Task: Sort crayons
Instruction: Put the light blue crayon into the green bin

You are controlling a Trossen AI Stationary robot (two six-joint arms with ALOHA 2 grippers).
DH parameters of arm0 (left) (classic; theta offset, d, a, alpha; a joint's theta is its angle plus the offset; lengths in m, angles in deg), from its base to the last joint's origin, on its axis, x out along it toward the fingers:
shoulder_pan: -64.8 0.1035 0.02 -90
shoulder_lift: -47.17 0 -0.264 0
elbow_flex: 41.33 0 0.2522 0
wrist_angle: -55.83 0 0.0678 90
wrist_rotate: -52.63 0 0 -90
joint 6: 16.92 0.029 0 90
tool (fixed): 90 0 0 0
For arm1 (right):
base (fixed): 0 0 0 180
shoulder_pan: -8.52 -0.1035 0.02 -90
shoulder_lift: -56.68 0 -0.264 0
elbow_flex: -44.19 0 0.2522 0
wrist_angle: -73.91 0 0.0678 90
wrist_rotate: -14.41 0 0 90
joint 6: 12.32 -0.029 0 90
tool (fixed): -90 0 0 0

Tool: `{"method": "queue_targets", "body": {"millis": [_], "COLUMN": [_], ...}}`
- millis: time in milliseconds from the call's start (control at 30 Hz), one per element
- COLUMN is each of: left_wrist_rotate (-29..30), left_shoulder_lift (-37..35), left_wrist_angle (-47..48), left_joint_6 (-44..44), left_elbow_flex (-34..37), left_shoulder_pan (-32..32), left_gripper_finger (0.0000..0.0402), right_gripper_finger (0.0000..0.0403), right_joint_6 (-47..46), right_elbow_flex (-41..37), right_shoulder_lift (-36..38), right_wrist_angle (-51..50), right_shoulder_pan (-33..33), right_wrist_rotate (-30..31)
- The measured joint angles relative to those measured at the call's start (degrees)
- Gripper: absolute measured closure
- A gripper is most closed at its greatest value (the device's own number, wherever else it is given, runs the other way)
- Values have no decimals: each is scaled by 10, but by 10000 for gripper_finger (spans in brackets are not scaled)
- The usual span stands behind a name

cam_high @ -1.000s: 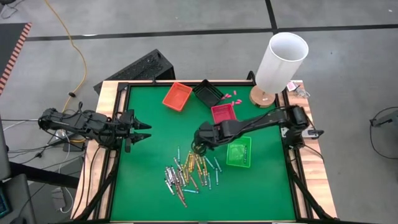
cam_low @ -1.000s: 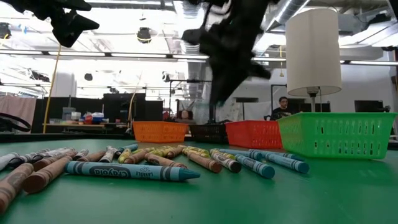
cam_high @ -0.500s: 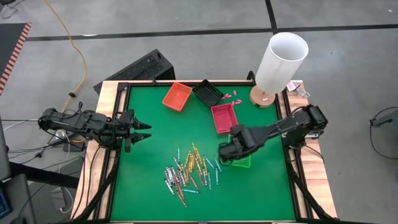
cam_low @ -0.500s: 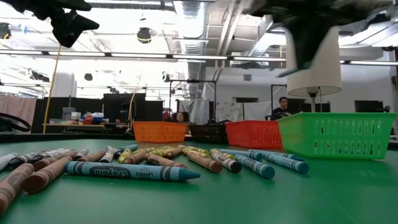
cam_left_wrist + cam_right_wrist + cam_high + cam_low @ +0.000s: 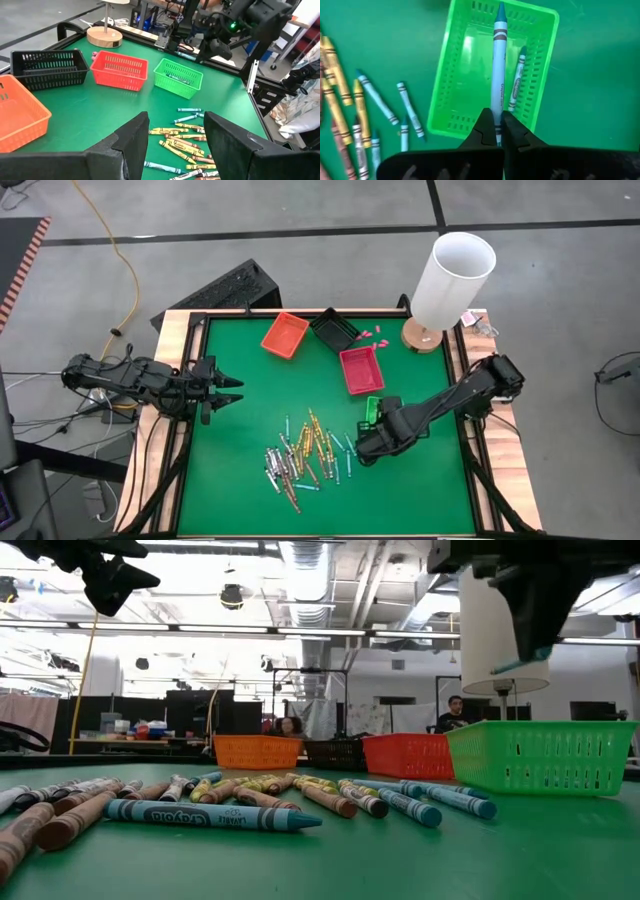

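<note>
Many crayons (image 5: pixel 305 460) in light blue, yellow-orange, grey and brown-red lie in a loose pile on the green table top, also seen in the low view (image 5: pixel 250 795). My right gripper (image 5: pixel 498 120) hangs over the green tray (image 5: pixel 470 65), shut on a light blue crayon (image 5: pixel 498 60); in the high view the gripper (image 5: pixel 366 446) covers much of that tray (image 5: pixel 373 408). Another blue crayon (image 5: pixel 516 85) lies in the green tray. My left gripper (image 5: pixel 232 390) waits open, high at the table's left edge. My right gripper pinches the light blue crayon at its blunt end (image 5: pixel 496 107) between its two fingertips. The fingers point steeply down and the crayon sticks out sideways from their tips, nearly level. Its pointed tip (image 5: pixel 500 7) is lifted clear above the green tray; the tip (image 5: pixel 520 665) also shows in the low view.
An orange tray (image 5: pixel 285 334), a black tray (image 5: pixel 333 330) and a red tray (image 5: pixel 360 368) stand along the far side. A white lamp (image 5: pixel 450 280) stands at the far right corner, with pink bits (image 5: pixel 365 333) beside it. A raised dark rim (image 5: pixel 190 430) frames the table.
My right gripper has carried the light blue crayon from above the pile's far end toward the table's right edge and then nearer, to over the green tray. Its wrist has rolled and tipped steeply down. It has stayed shut on the crayon.
</note>
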Motion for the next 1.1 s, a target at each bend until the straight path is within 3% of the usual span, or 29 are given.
{"method": "queue_targets", "body": {"millis": [300,633,967,1100], "left_wrist_rotate": [-1,0,0,0], "left_shoulder_lift": [0,0,0,0], "left_wrist_angle": [0,0,1,1], "left_joint_6": [5,6,6,6], "left_elbow_flex": [0,0,0,0], "left_shoulder_pan": [0,0,0,0], "left_gripper_finger": [221,221,221,221], "right_gripper_finger": [402,402,402,401], "right_joint_6": [42,82,54,52], "right_elbow_flex": [-76,-113,-225,-235], "right_shoulder_lift": [2,7,89,96], "right_wrist_angle": [70,114,232,251], "right_shoulder_pan": [26,48,49,49], "right_wrist_rotate": [-66,-69,-62,-45]}}
